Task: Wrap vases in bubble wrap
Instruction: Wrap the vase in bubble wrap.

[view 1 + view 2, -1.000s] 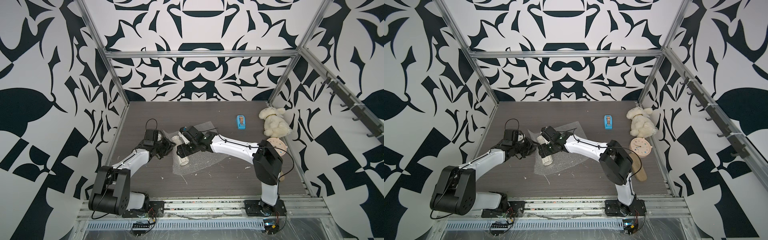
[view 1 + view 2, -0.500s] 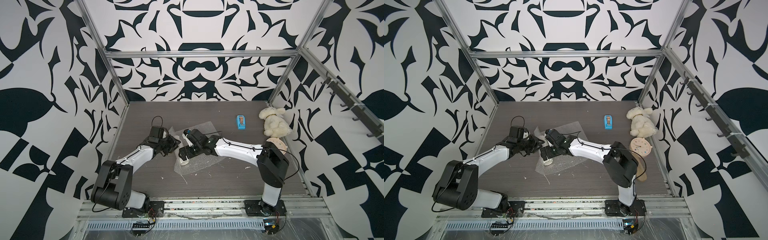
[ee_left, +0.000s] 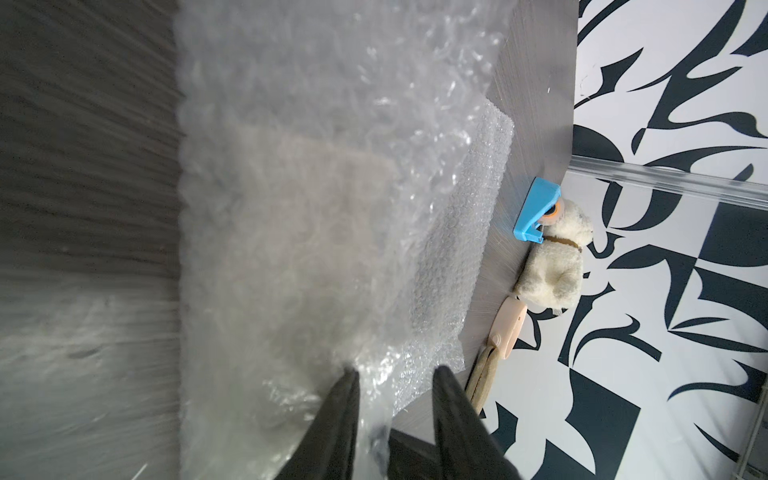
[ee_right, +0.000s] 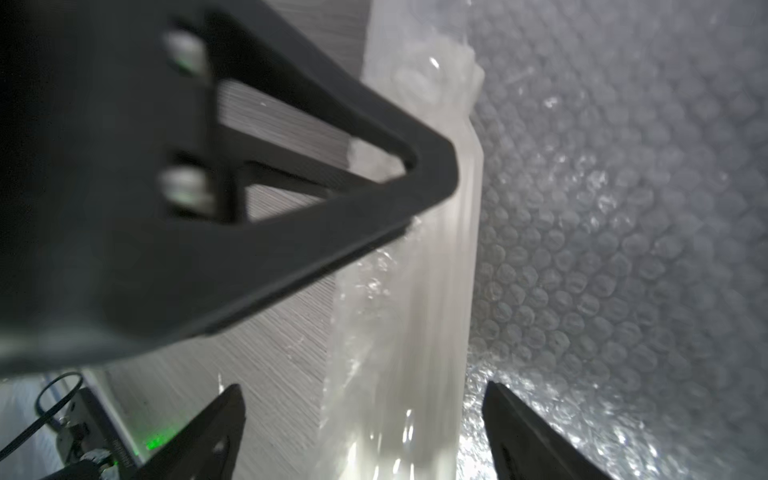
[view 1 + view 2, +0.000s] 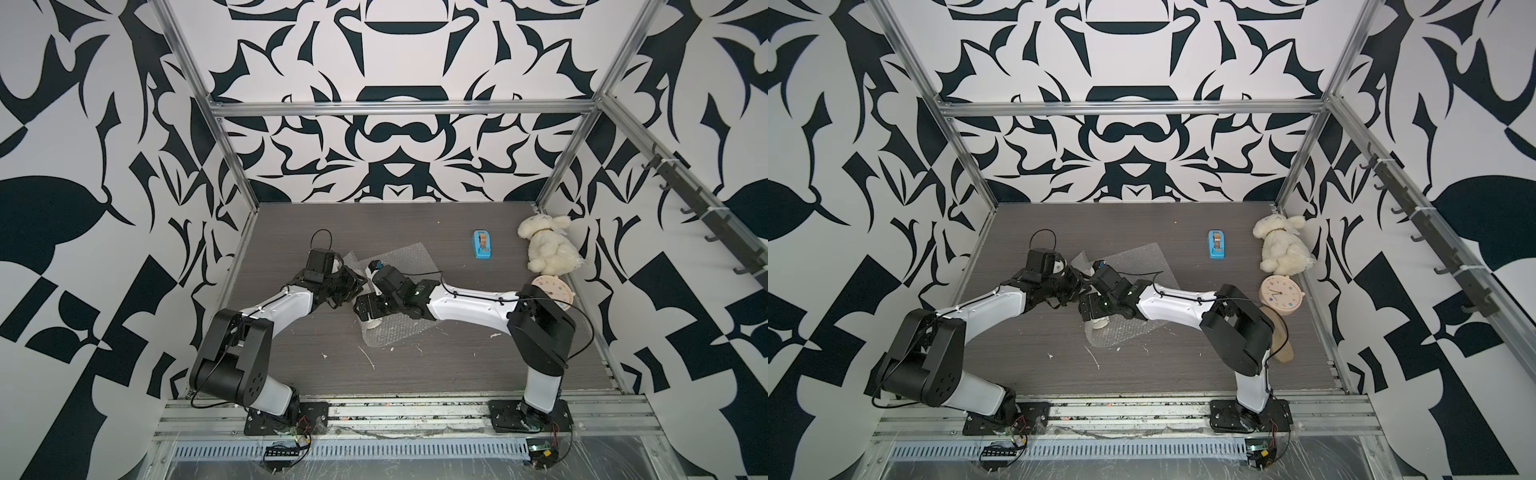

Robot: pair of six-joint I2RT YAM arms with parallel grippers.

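The clear bubble wrap lies mid-table. On it lies the cream ribbed vase, its base end poking out from under my right gripper. In the right wrist view the vase runs between the open right gripper, a gap at each fingertip. My left gripper is part open around a lifted edge of the bubble wrap, right beside the vase. Its finger shows in the right wrist view, tip against the vase.
A blue tape dispenser, a cream plush bunny and a pink clock sit at the back right. A tan flat piece lies behind the right arm. White scraps dot the table in front of the wrap.
My left gripper has moved right toward the vase, drawing the wrap's left edge up with it. The right gripper has stayed over the vase.
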